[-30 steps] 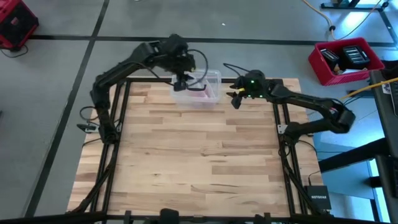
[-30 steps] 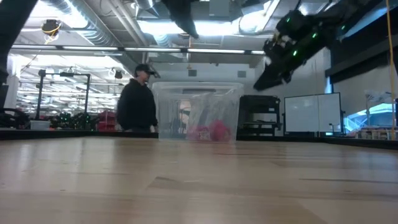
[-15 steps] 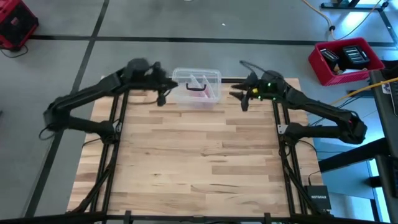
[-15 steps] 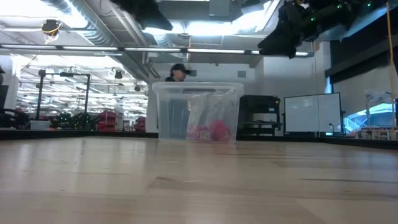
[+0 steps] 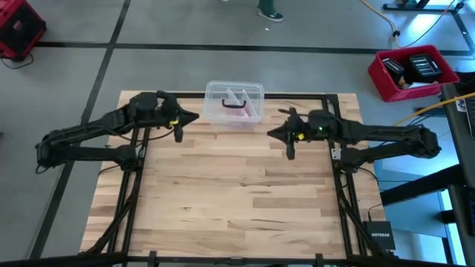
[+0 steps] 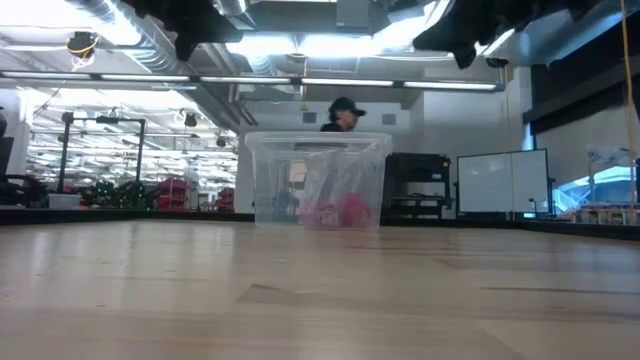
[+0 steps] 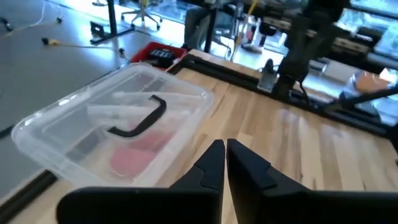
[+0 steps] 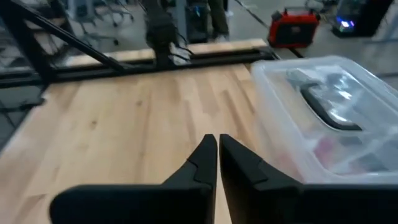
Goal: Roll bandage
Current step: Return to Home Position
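Observation:
A clear plastic box [image 5: 234, 104] with a black-handled lid [image 7: 138, 118] stands at the middle of the table's far edge. Something pink, the bandage [image 6: 335, 212], lies on the box's bottom and also shows through the plastic in the left wrist view [image 7: 134, 155]. My left gripper [image 5: 191, 117] hangs above the table to the left of the box, shut and empty [image 7: 224, 144]. My right gripper [image 5: 272, 133] hangs to the right of the box and a little nearer, also shut and empty [image 8: 214, 138]. Both point toward the table's middle.
The bare wooden table [image 5: 230, 193] stretches from the box to the near edge. A red crate [image 5: 412, 70] stands on the floor beyond the far right corner. A person [image 6: 345, 112] shows behind the box in the low view.
My left gripper has drawn back from over the box toward the table's left edge. My right gripper has swung away from the box toward the near edge and risen to the low view's top. The box has stayed where it was.

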